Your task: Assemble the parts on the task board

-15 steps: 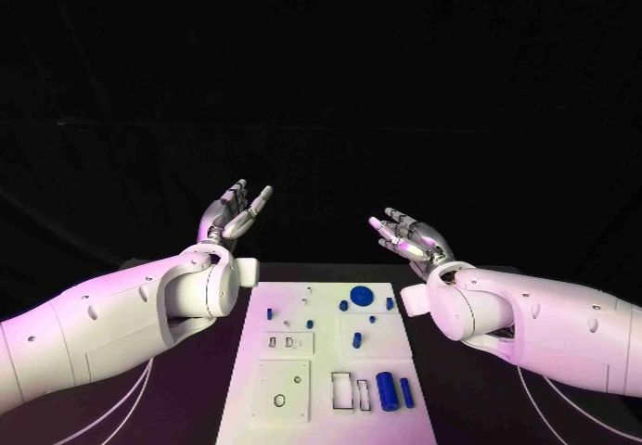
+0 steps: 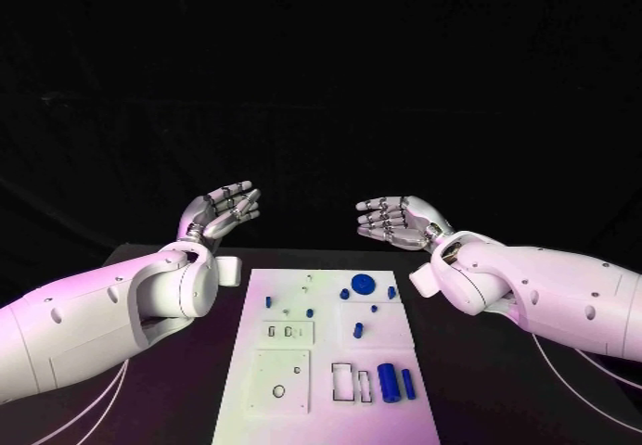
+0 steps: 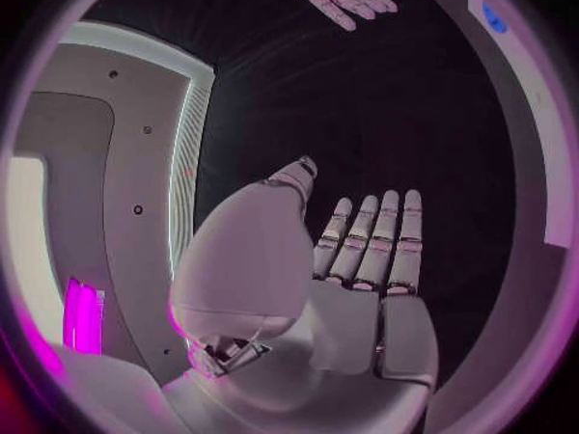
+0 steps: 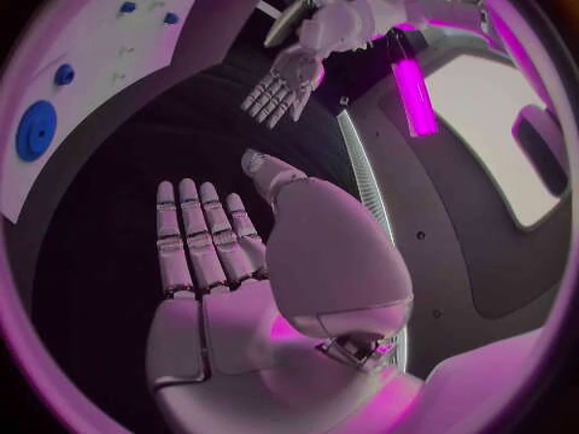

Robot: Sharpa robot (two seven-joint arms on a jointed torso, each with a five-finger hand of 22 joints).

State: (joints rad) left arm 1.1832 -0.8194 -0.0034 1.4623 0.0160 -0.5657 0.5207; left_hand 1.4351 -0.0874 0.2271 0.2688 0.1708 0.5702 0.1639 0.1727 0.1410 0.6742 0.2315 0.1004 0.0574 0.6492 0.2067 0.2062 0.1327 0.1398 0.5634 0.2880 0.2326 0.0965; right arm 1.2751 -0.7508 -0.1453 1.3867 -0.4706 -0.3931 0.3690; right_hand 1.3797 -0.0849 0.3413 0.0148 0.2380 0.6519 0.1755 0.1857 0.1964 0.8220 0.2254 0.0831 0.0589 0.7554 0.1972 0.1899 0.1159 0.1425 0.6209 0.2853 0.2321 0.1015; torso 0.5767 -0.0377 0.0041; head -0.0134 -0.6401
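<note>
Above task board [image 2: 321, 362] | left hand [image 2: 221, 211] fingers spread, empty | right hand [image 2: 397, 221] fingers spread, empty

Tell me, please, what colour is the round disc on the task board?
Blue: the round disc shows best in the head view.

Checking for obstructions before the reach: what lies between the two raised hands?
Nothing: in the head view only dark background separates the left hand from the right hand, above the task board's far edge.
</note>
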